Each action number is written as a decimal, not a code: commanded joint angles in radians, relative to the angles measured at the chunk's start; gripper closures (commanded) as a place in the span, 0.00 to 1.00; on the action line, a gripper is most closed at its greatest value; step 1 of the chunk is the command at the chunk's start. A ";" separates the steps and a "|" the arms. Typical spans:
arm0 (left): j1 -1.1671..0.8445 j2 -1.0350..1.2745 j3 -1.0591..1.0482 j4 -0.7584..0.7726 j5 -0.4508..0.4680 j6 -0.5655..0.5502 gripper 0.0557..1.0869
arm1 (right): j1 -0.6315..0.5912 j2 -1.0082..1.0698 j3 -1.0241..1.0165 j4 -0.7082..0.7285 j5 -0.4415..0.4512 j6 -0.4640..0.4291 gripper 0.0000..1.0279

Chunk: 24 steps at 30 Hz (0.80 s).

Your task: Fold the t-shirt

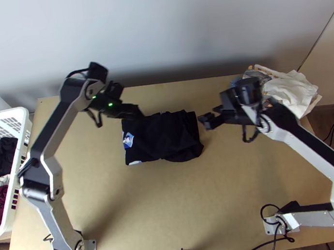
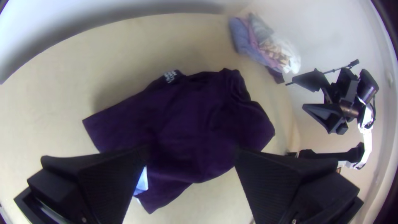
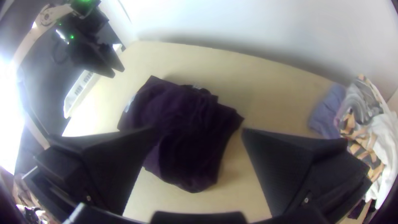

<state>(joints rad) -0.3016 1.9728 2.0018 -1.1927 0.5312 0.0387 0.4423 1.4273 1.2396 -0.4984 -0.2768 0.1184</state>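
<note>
I see the black t-shirt (image 1: pixel 161 138) loosely folded on the tabletop (image 1: pixel 177 206). My left gripper (image 1: pixel 137 112) and right gripper (image 1: pixel 206 121) hang near opposite sides, fingers apart on both.

Your dark, near-black fabric t-shirt (image 1: pixel 161 138) lies flat on the light wooden table (image 1: pixel 177 211), folded into a rough rectangle, past the middle from you. You can see a white-and-blue print (image 1: pixel 128 139) by its straighter left edge; its right end is rumpled, bulging towards you.
</note>
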 commanded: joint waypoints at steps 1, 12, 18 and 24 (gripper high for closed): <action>0.078 -0.130 -0.236 0.076 0.001 0.024 0.05 | 0.145 0.185 0.121 0.043 0.002 0.003 0.05; 0.082 -0.137 -0.475 0.239 -0.037 0.050 0.05 | 0.314 0.525 0.314 0.043 0.002 0.000 0.05; 0.076 -0.077 -0.482 0.269 -0.045 0.052 0.05 | 0.311 0.556 0.241 0.070 0.002 0.000 0.05; 0.078 -0.051 -0.482 0.277 -0.053 0.066 0.05 | 0.288 0.544 0.127 0.115 0.002 -0.003 0.05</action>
<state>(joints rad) -0.2256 1.8912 1.5375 -0.9333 0.4858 0.0952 0.7376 1.9522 1.4544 -0.4225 -0.2745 0.1192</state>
